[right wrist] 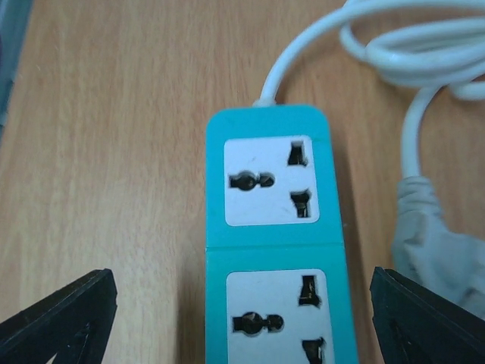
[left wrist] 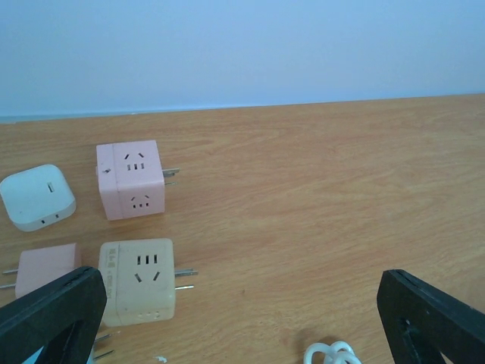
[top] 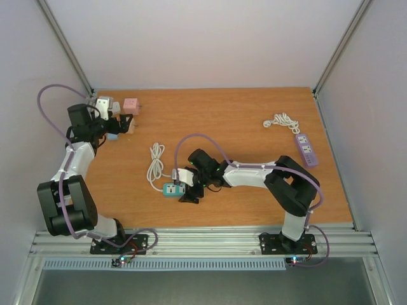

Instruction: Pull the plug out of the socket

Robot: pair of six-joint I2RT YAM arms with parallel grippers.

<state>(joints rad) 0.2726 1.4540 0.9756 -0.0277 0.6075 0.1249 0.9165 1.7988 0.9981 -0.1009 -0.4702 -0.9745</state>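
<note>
Teal rectangular plastic socket strip [right wrist: 273, 227], white-faced, lies between the wide-spread right fingers [right wrist: 64, 315]; at ten o'clock, left fingers [left wrist: 53, 315] gape wide by a cream plastic cube adapter [left wrist: 138, 280].

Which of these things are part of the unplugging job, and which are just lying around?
Job: teal socket strip; cube plugs by the open left end effector.
Lying about, apparently: purple socket strip; its coiled white cord.

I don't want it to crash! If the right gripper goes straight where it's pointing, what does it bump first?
Probably the teal power strip, lying centred ahead of the right gripper and its open jaws; how near is hard to tell.
</note>
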